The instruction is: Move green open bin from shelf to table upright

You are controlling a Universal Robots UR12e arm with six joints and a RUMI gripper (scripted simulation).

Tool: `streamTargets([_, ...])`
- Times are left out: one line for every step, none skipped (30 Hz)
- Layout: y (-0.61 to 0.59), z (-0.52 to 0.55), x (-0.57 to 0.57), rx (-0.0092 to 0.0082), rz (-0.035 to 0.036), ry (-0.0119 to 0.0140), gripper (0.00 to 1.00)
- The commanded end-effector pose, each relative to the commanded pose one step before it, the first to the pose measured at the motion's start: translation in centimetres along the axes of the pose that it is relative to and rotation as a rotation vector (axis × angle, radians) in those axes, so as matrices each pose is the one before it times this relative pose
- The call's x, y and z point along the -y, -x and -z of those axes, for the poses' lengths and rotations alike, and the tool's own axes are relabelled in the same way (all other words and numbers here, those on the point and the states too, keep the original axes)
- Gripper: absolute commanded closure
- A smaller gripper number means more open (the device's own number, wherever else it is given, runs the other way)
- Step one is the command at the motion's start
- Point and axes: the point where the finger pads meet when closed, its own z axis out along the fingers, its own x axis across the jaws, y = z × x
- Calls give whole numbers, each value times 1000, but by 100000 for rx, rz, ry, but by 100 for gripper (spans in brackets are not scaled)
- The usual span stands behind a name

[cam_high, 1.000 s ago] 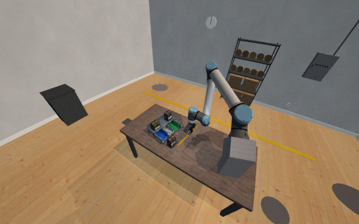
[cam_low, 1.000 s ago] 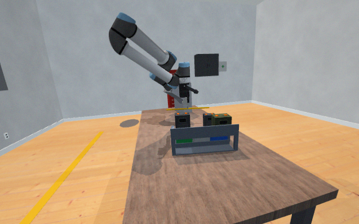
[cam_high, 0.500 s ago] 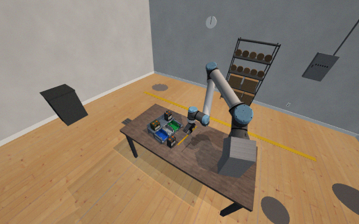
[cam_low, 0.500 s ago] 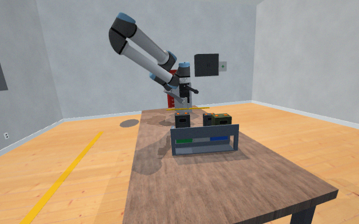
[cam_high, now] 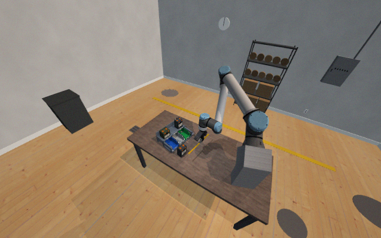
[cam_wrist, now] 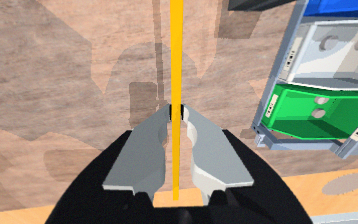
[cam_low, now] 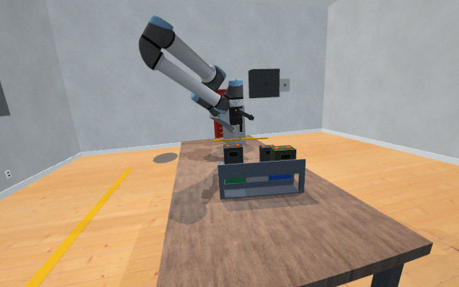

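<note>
The green open bin (cam_high: 185,134) (cam_low: 235,180) (cam_wrist: 301,107) sits upright in the grey-blue shelf (cam_low: 263,168) (cam_wrist: 279,64), beside a white bin (cam_wrist: 321,65). Round grey parts (cam_wrist: 319,113) lie in it. My gripper (cam_high: 200,140) (cam_low: 241,136) (cam_wrist: 176,105) is above the table, to the side of the shelf and apart from the bin. Its jaws are shut on a thin yellow bar (cam_high: 194,148) (cam_low: 223,140) (cam_wrist: 176,50), which passes between the fingertips and sticks out on both sides. The bar's exact contact with the jaws is hard to see.
A blue bin (cam_high: 171,143) (cam_low: 280,177) is also in the shelf. Two dark boxes with orange tops (cam_high: 178,122) (cam_high: 182,150) and an olive box (cam_high: 164,133) (cam_low: 284,154) stand on or around the shelf. The brown table (cam_high: 155,121) (cam_low: 281,234) carries the robot's base block (cam_high: 252,168).
</note>
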Motion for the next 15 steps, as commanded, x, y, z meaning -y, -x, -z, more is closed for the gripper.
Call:
streamTargets([-22,39,10,-64,-8,-32,100])
streamTargets([0,0,0,0,0,0,100])
streamTargets([0,-402,0,2,1,1,100])
streamTargets([-6,-400,1,-1,0,0,100])
streamTargets([-6,-400,1,-1,0,0,100])
streamTargets([-6,-400,1,-1,0,0,100])
streamTargets([-6,-400,1,-1,0,0,100])
streamTargets([0,0,0,0,0,0,100])
streamTargets([0,0,0,0,0,0,100])
streamTargets([0,0,0,0,0,0,100])
streamTargets([0,0,0,0,0,0,100])
streamTargets([0,0,0,0,0,0,100])
streamTargets([0,0,0,0,0,0,100])
streamTargets([0,0,0,0,0,0,100])
streamTargets([0,0,0,0,0,0,100])
